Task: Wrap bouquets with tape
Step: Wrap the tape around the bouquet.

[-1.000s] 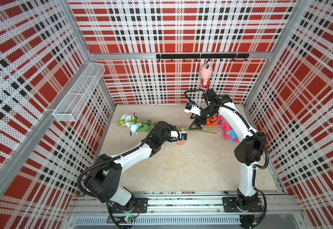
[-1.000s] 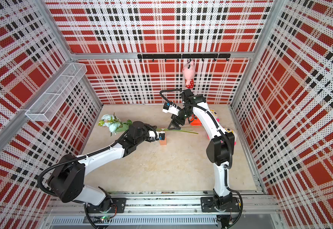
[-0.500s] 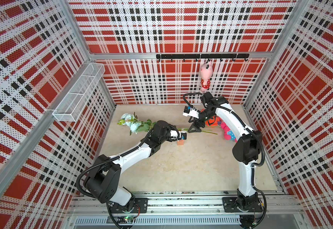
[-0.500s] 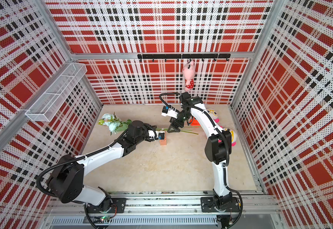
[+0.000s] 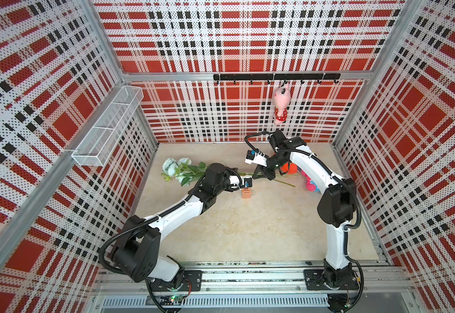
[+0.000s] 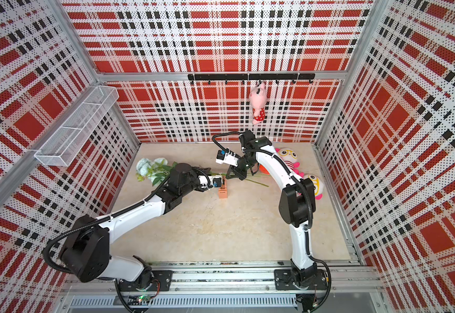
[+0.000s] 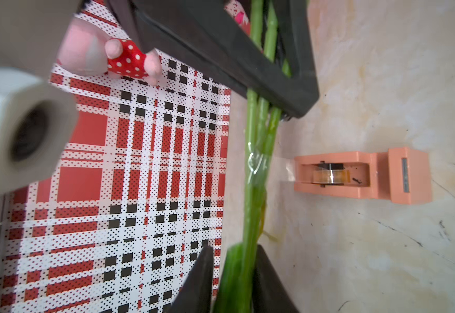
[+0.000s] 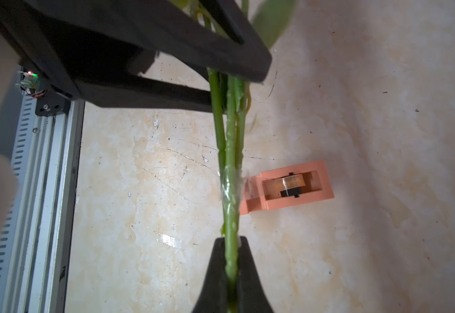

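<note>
The scuffed beige marbled tabletop [image 5: 248, 230] carries a small peach-orange block tape dispenser [image 5: 246, 194] near its middle. A white-faced pink plush doll [image 6: 288, 155] and a second plush doll [image 6: 314, 185] lie along its right edge.

Robot test cell, laboratory type: perforated red-plaid wall panels [image 5: 248, 40], aluminium frame posts [image 5: 104, 40], wire basket [image 5: 107, 130], hook rail [image 5: 275, 77], left arm [image 5: 177, 214] and right arm [image 5: 334, 238] bolted to slotted base rail [image 5: 248, 273], beige bench [image 5: 248, 225].

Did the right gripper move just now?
Yes. The right gripper slid slightly toward the peach tape dispenser, which stayed put, and closed on the bouquet stems.
</note>
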